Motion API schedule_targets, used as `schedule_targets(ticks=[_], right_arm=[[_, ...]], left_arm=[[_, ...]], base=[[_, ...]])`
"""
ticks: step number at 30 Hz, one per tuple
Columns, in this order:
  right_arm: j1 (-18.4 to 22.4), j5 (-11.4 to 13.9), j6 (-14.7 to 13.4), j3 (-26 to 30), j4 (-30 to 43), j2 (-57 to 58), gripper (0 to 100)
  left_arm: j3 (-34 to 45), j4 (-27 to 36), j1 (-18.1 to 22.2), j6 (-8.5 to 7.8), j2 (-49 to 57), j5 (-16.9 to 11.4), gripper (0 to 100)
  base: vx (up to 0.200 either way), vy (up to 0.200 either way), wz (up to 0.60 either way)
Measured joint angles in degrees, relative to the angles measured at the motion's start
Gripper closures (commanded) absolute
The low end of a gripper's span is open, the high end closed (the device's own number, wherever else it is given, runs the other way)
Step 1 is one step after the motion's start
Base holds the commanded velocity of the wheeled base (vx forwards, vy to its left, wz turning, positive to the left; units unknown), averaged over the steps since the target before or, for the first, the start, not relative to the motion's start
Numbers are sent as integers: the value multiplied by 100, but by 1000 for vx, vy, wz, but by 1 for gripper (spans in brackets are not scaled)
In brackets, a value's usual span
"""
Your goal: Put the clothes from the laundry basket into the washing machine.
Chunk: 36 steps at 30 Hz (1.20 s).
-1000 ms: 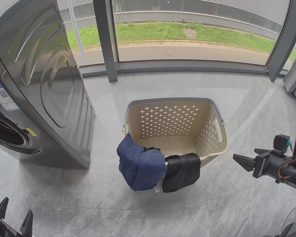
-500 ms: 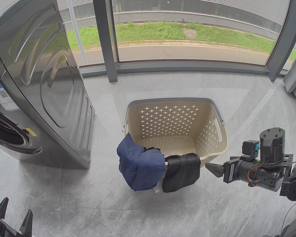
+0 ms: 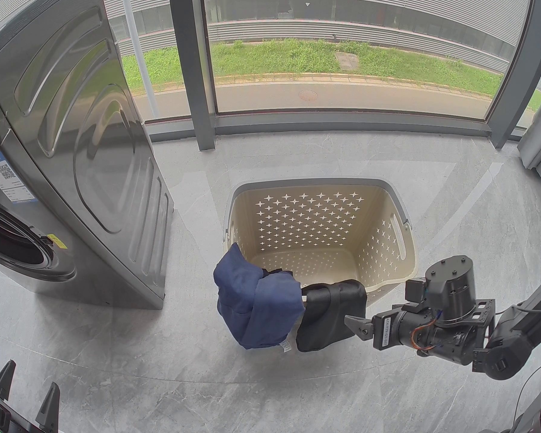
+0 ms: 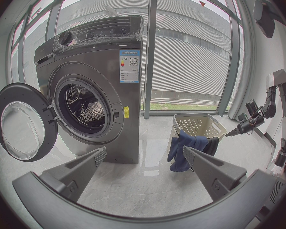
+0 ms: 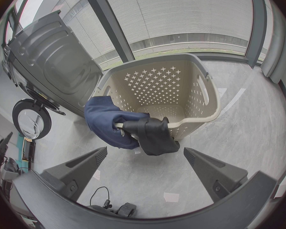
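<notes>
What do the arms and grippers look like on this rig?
The left gripper and right gripper both have dark grey, wedge-shaped fingers with textured pads at the tips. The black right wrist carries a round motor housing, orange cables and a white label. Its upper link is silver-white.

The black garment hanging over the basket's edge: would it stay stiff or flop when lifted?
Probably floppy: the black garment folds limply over the laundry basket rim. Likely light, since the basket stands level under it. It may tug the blue garment beside it.
</notes>
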<state>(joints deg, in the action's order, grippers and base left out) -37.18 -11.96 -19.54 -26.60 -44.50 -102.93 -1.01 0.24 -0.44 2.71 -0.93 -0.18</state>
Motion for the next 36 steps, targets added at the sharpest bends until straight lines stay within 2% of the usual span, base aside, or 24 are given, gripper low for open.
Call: schedule_targets(ticks=[11,19,36], right_arm=[[-190,-134,-11,-247,-107,-812,0],[-261,-224,41,-510,-490,-1397,0],[-199,-268,59,-1392,-1013,-2516,0]], left_arm=[[0,2,0,0,0,0,0],[0,0,0,0,0,0,0],[0,0,0,9,0,9,0]], base=[[0,0,0],[0,0,0],[0,0,0]])
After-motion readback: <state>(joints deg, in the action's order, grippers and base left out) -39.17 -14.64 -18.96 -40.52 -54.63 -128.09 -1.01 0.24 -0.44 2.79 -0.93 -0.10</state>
